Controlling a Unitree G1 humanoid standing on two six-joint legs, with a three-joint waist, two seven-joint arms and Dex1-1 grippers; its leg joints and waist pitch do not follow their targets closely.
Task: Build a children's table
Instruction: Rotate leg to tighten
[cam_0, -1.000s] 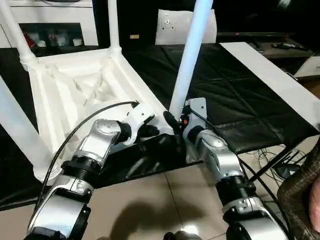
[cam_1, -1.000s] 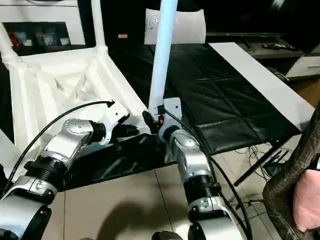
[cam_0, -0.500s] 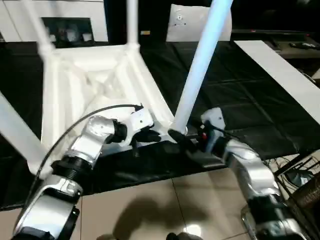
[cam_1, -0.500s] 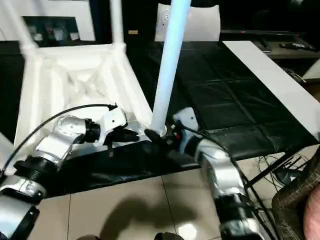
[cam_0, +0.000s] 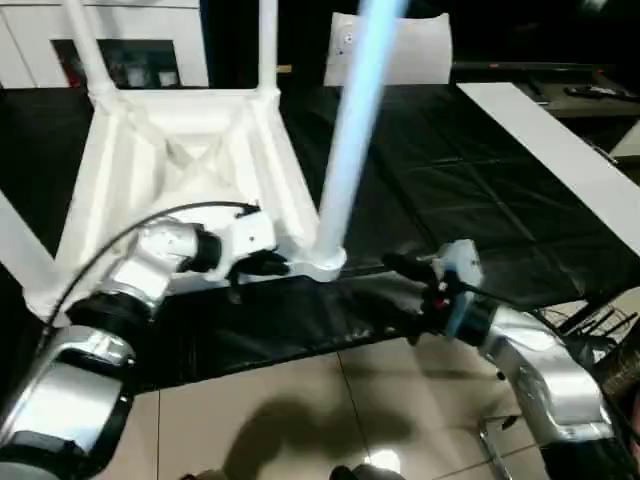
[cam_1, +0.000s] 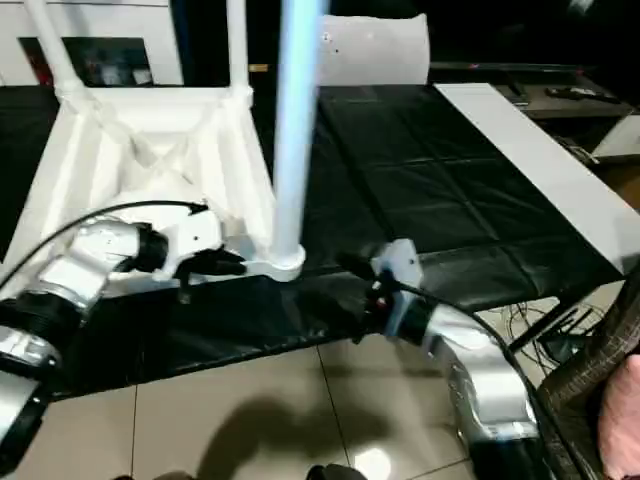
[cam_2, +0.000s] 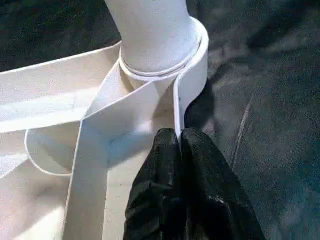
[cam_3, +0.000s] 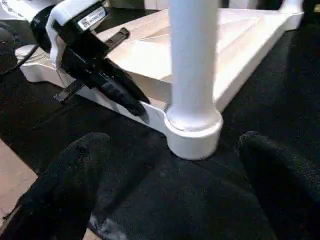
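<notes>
From the head camera, the right claw (cam_0: 400, 268) has let go and backed off the leg (cam_0: 345, 150), now upright in the upturned tabletop (cam_0: 185, 160) corner socket (cam_0: 322, 262). Wrist views: left claw (cam_2: 180, 150) pinches the tabletop rim beside that socket; right fingers (cam_3: 65, 185) spread wide.

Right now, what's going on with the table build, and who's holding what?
The white plastic square tabletop lies upside down on the black mat, ribbed underside up, with long white tapered legs standing in its corner sockets. The near leg is seated upright in its round socket. The left gripper is shut on the tabletop's rim beside that socket, steadying it. The right gripper is open, off to the side of the leg, touching nothing.
</notes>
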